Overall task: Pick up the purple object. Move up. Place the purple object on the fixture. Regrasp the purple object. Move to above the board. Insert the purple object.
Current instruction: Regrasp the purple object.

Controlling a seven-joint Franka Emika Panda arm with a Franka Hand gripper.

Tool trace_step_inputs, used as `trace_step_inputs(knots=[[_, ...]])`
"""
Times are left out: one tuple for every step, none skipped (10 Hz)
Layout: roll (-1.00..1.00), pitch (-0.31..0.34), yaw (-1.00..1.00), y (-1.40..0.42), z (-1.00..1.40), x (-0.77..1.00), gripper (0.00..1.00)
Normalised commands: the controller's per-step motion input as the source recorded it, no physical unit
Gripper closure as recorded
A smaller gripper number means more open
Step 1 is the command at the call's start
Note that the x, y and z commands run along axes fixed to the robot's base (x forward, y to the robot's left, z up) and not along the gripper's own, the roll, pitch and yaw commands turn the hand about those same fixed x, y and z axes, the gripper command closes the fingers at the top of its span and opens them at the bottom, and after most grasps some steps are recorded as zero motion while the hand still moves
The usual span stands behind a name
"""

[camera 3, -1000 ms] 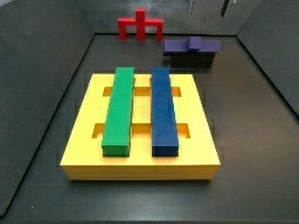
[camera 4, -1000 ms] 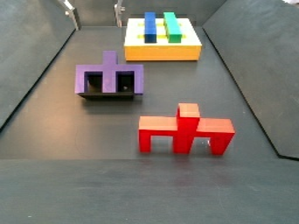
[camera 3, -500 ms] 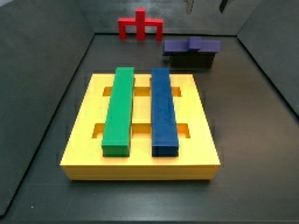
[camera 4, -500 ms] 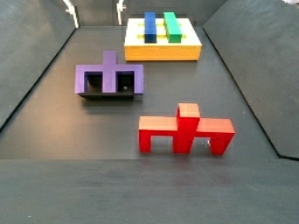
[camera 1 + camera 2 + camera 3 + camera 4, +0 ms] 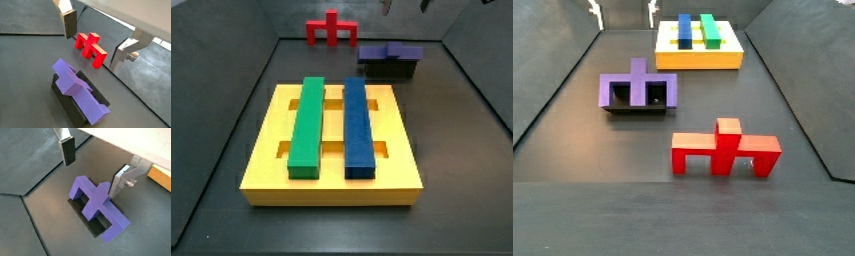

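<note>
The purple object point(image 5: 637, 88) lies across the dark fixture point(image 5: 640, 108) in the middle of the floor. It shows in both wrist views point(image 5: 77, 90) point(image 5: 97, 203) and in a side view point(image 5: 389, 51), with the fixture point(image 5: 392, 69) under it. My gripper point(image 5: 623, 10) hangs high above the purple object, open and empty. Only the fingertips point(image 5: 392, 8) show at the upper edge of the side views. In both wrist views the gripper point(image 5: 96, 40) point(image 5: 93, 167) has its jaws wide apart with nothing between them.
A red piece point(image 5: 724, 150) point(image 5: 331, 30) point(image 5: 90, 47) stands on the floor beyond the fixture. The yellow board point(image 5: 265, 150) point(image 5: 700, 58) holds a green bar point(image 5: 306, 120) and a blue bar point(image 5: 360, 125). Dark walls slope up on both sides.
</note>
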Motion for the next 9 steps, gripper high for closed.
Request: trace_step_inputs(knots=[[0.71, 0.134, 0.0, -0.01, -0.05, 0.0, 0.0], [0.89, 0.091, 0.02, -0.13, -0.04, 0.0, 0.0], [1.0, 0.146, 0.04, -0.32, 0.0, 0.0, 0.0], [1.0, 0.214, 0.0, -0.38, -0.01, 0.0, 0.0], [1.0, 0.246, 0.0, -0.37, -0.18, 0.13, 0.0], [1.0, 0.331, -0.13, -0.33, -0.19, 0.19, 0.0], [0.98, 0.403, -0.22, -0.27, -0.14, 0.2, 0.0], [0.91, 0.426, -0.17, -0.21, -0.17, 0.16, 0.0], [0.81, 0.391, -0.12, -0.13, -0.28, 0.09, 0.0]])
